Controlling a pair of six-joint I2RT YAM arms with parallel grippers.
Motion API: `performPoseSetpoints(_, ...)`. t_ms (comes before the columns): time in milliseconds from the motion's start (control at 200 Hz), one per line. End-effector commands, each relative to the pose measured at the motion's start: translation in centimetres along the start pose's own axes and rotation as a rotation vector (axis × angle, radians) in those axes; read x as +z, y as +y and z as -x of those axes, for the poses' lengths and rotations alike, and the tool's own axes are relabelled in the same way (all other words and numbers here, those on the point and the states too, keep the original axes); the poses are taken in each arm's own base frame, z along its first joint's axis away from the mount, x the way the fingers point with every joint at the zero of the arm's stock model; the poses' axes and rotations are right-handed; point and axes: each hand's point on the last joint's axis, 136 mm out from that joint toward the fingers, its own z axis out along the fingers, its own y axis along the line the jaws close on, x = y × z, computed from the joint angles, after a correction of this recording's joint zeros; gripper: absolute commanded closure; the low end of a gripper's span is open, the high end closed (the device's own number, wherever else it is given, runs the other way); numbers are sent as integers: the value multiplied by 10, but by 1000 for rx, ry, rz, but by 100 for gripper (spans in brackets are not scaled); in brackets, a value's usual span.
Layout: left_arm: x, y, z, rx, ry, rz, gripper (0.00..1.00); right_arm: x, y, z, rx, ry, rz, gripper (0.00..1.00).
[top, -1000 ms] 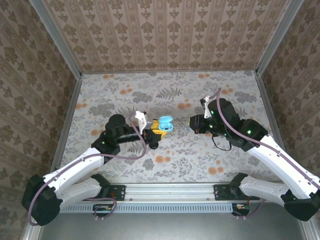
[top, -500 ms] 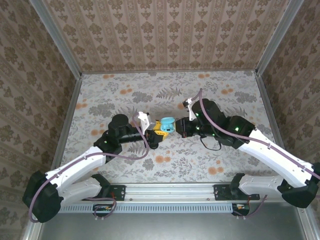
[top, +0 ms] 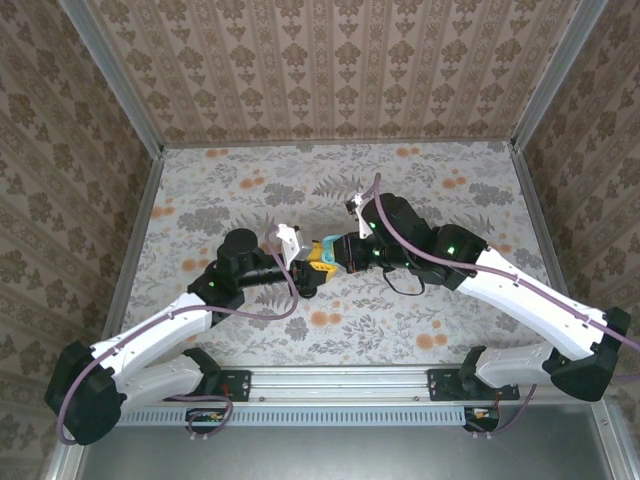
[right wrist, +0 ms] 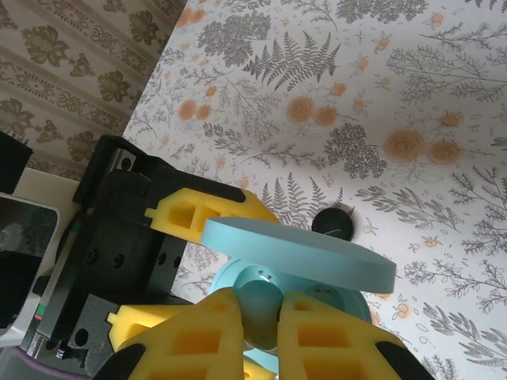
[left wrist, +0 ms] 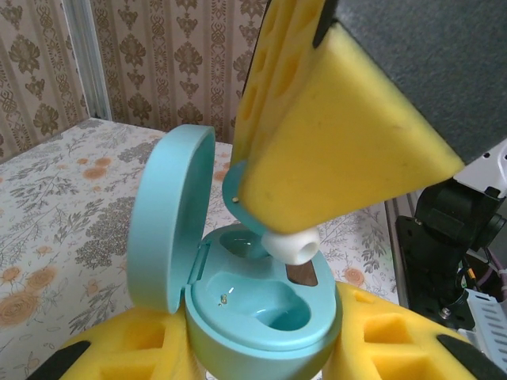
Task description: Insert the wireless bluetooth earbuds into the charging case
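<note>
Pinching an earbud [left wrist: 289, 246], right tool [right wrist: 260, 313] hangs over the open case [left wrist: 238, 332] left tool [top: 317, 266] clamps.

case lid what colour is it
Turquoise lid, clearest in the left wrist view.

No legible text or labels, seemingly.
</note>
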Motion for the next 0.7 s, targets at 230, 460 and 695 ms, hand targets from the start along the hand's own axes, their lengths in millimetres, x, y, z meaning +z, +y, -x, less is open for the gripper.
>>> performPoseSetpoints(230, -2, -3, 29, 78, -60, 1, 94, 4, 9, 2, 0, 22, 1, 88)
performPoseSetpoints(460, -5, 2, 33, 93, -56, 34, 94, 5, 6, -4, -14, 37, -30, 87)
performPoseSetpoints(695, -10, 3, 34, 92, -68, 59, 94, 10, 3, -10, -37, 71, -67, 85)
